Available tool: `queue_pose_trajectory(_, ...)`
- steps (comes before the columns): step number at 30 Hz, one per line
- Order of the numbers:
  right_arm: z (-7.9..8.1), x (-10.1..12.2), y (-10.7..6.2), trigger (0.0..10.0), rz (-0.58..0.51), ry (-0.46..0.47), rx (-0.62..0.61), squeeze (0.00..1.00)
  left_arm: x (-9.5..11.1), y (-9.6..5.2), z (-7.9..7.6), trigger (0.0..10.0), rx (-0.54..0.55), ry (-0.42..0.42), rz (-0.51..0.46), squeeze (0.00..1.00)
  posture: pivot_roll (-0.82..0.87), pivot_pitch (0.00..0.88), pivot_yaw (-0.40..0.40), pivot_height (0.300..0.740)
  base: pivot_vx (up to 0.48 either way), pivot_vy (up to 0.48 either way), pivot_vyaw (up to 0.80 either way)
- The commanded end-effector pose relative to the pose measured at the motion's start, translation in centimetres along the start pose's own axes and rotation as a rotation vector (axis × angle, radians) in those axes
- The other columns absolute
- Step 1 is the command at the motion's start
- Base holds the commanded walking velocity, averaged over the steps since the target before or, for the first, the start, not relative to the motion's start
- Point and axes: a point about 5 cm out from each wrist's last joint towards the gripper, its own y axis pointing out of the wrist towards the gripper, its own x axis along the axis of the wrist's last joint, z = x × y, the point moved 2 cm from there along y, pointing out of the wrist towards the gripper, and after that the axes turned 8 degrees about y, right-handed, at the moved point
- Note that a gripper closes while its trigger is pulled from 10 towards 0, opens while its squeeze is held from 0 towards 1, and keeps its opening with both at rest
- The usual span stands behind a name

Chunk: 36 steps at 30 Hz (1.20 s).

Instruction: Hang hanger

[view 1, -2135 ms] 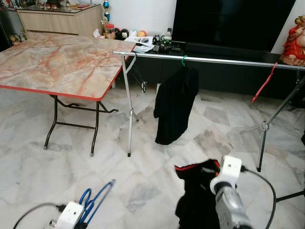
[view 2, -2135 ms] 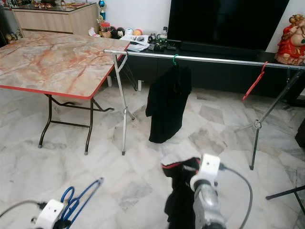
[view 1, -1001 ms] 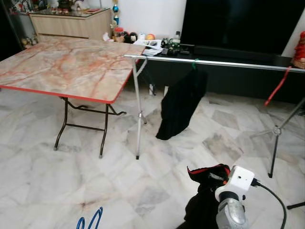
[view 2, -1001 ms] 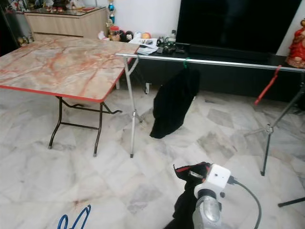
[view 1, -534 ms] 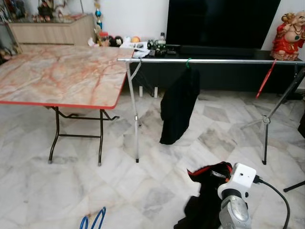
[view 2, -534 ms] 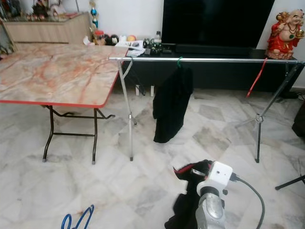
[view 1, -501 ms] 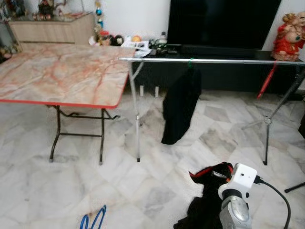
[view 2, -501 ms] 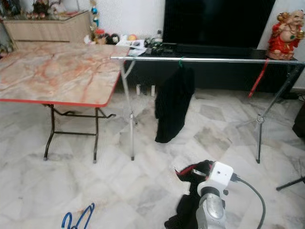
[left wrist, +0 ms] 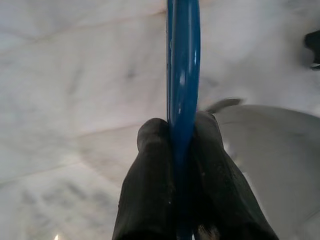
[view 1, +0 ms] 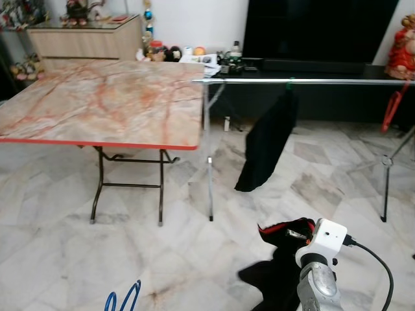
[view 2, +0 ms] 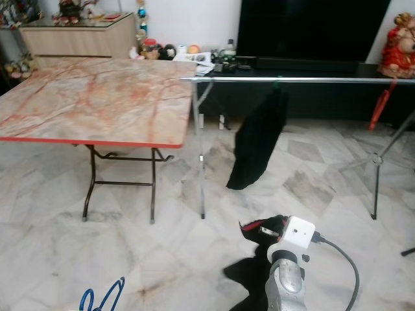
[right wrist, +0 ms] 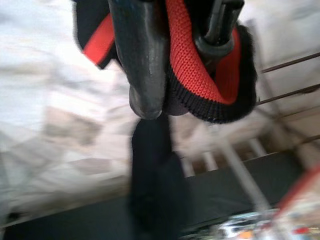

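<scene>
Two claws at work, each clenched on its own load.

Left claw (left wrist: 182,150): both black fingers (left wrist: 150,175) pressed against the blue hanger (left wrist: 183,65), which runs straight out between them over the marble floor (view 1: 65,246). In the head views the hanger's blue loops (view 1: 123,301) peek up at the lower edge, low on the robot's left, well apart from the rail.

Right claw (right wrist: 175,60): clamped on a black garment (view 1: 279,259) with red trim (right wrist: 192,65); the fabric bunches round the fingers and hangs down toward the floor, low on the robot's right, just ahead of the silver right arm (view 1: 318,285) with its white wrist box and black cable.

Rail (view 1: 305,81): a silver bar on thin splayed legs, running across the room ahead, in front of a dark TV (view 1: 318,29) and its low black stand.
- Black shirt (view 1: 266,146) on a green hook, hanging from the rail near its left end, tilted sideways.
- Red hanger (view 1: 391,107) near the rail's right end.

Desk (view 1: 97,103): marble-patterned top with a red edge, black folding legs, standing to the left of the rail, its far corner near the rail's left end.

Wooden cabinet (view 1: 84,39) behind the desk; small ornaments beside it; a red figurine (view 1: 402,42) at the far right.
</scene>
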Motion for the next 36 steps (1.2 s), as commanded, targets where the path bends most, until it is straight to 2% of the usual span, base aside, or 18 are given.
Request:
queue_pose_trajectory(1,0.1,1.3,0.4,10.0,-0.044,-0.02,0.014,0.0,-0.4,-0.1,0.2,10.0,0.007,-0.013,0.024,0.0,0.17,0.0,-0.005,0.74,0.0,0.48,0.0)
queue_pose_trajectory(14,0.2,1.6,0.8,10.0,-0.049,-0.029,0.016,0.0,-0.8,-0.1,0.3,10.0,0.01,-0.028,0.041,0.0,0.17,0.0,-0.011,0.74,0.0,0.48,0.0)
queue_pose_trajectory(29,0.0,1.7,0.8,10.0,-0.05,-0.034,0.003,0.0,-1.3,-0.6,1.7,10.0,0.035,-0.018,0.043,0.0,0.17,0.0,-0.009,0.74,0.0,0.466,0.0)
queue_pose_trajectory(36,0.4,1.7,0.9,10.0,-0.05,-0.039,0.015,0.0,-1.3,-0.5,1.5,10.0,0.039,-0.002,0.04,0.0,0.17,0.0,-0.006,0.74,0.0,0.0,0.0)
